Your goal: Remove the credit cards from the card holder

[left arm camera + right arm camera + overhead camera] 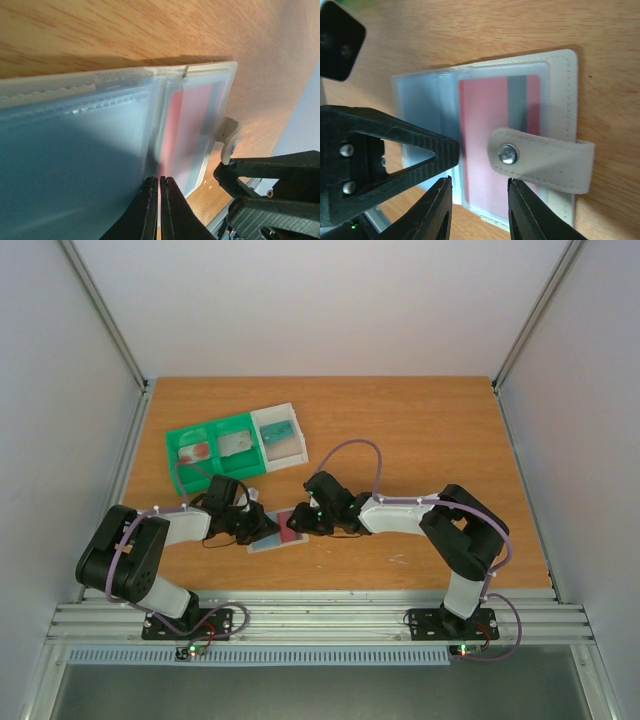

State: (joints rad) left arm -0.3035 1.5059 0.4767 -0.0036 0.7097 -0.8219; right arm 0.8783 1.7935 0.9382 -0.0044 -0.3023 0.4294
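**Open holder lies crosswise between two grippers**

At the far left of the table (420,430) we see a green-and-white tray (210,425) with a white-and-red card (195,452), a grey card (236,445) and a teal card (281,430), one in each compartment.

Nearer the arms, the left gripper (159,181) reaches in from the left. Its jaws are pressed together at the edge of the clear sleeves; we cannot tell whether a sleeve leaf is pinched between them.

The card holder (270,543) lies flat and opened out between the two grippers. Its long axis runs roughly left to right across the table, slightly tilted, with the left end a little nearer the arm bases. The clear sleeves fan toward the left gripper, and the pocketed half points toward the right one. In that pocket sits a red card (485,130) with a grey stripe. The white tab (545,160) is folded inward over it, snap facing up.

The right gripper (480,182) hovers at the holder's edge with its jaws parted and gripping nothing — the red card's end shows in the gap between them.
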